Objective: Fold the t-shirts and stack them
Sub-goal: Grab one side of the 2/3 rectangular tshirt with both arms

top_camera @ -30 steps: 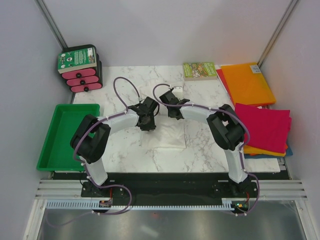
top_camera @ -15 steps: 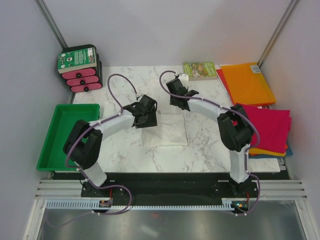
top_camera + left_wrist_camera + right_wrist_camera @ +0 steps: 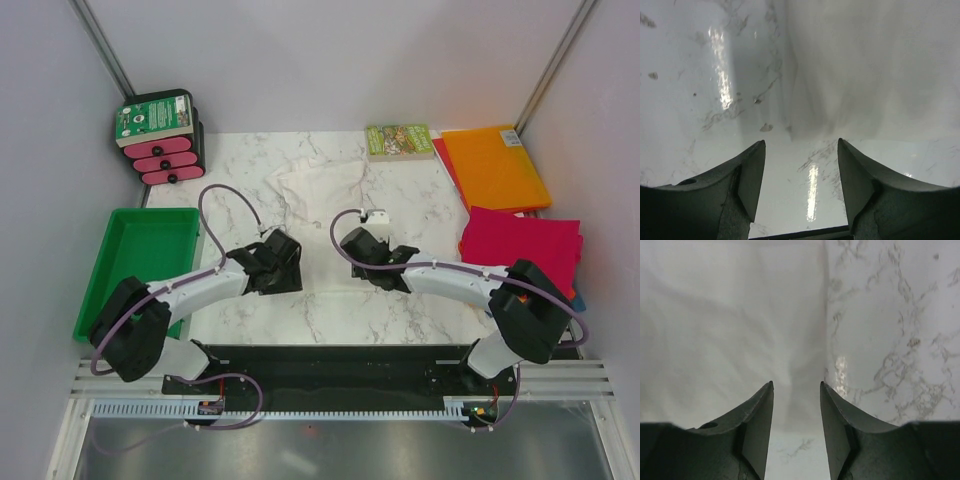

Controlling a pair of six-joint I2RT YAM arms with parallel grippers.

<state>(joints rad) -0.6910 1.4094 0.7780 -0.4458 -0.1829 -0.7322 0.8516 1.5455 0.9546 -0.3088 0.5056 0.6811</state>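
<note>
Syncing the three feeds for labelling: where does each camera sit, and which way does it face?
Top external: above and behind the bases, looking down on the marble table; left arm, left gripper, right arm, right gripper show.
Left wrist: on the left wrist, facing past its own open fingers to the white t-shirt.
Right wrist: on the right wrist, facing the same shirt past its open fingers.
Shared: both wrist views see that shirt's edge on the table.

We see a thin white shirt [image 3: 320, 195] lying wrinkly on the far middle of the table [image 3: 400, 300]. At the right, an orange shirt [image 3: 495, 165] and a pink shirt [image 3: 525, 250] lie folded flat, the pink one nearer.
</note>
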